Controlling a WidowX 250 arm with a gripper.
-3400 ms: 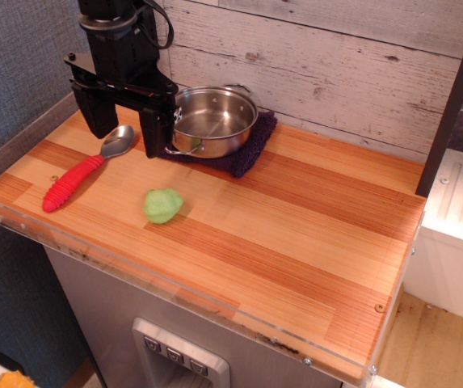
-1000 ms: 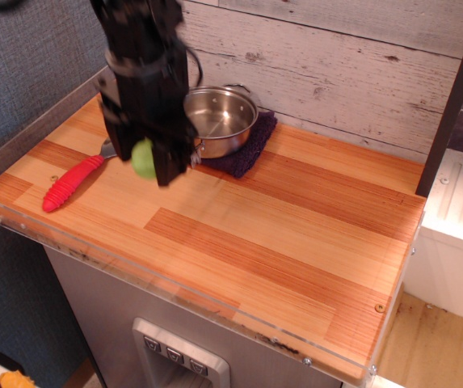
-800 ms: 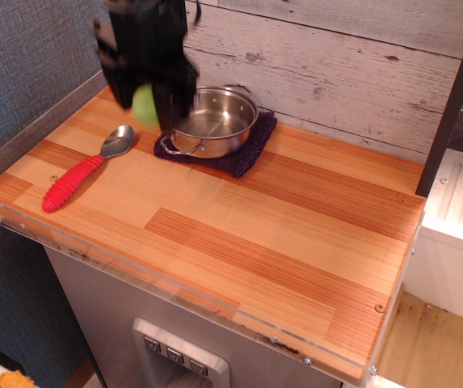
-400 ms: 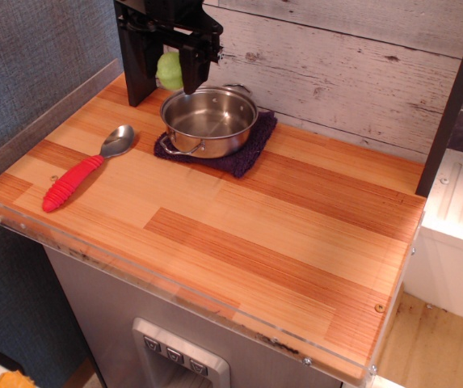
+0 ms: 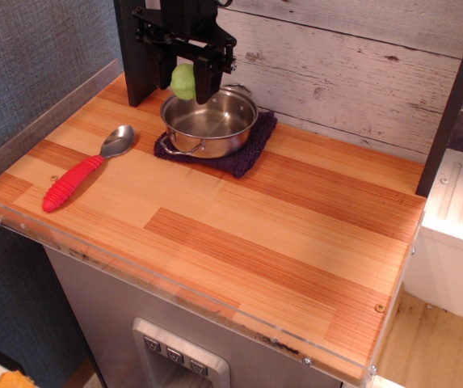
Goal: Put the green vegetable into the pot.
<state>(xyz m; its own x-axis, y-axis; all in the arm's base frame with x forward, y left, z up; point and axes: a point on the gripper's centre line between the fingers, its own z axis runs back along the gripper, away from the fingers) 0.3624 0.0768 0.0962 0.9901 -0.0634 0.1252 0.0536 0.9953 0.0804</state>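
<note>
Carrying step, close to its end by the look of it: pincer (image 5: 184, 82) clamped on the green vegetable (image 5: 183, 82), held in the air above the far-left rim of the pot (image 5: 209, 122), clear of the steel and not touching it. Vegetable gripped between the two dark fingers, its pale rounded body showing in the gap, lower half hanging free. Pot sitting upright on a dark purple cloth (image 5: 247, 152) at the back of the worktop (image 5: 296, 218), bowl bare and shiny inside, nothing in it. Next move, judged from this: a small shift further over the middle of the bowl, perhaps a little lower, then fingers parted to drop the piece. Hard to tell from this single view whether the vegetable sits fully over the opening or partly over the rim; released here, a bounce off the edge onto the cloth seems possible. Nothing between the load and the pot. Red-handled spoon (image 5: 82, 171) lying well apart on the left of the worktop, out of the path. Weathered plank wall (image 5: 352, 65) just behind the pot, leaving little room at the back, so any overshoot that way best avoided. Rest of the worktop of no concern to the drop.
</note>
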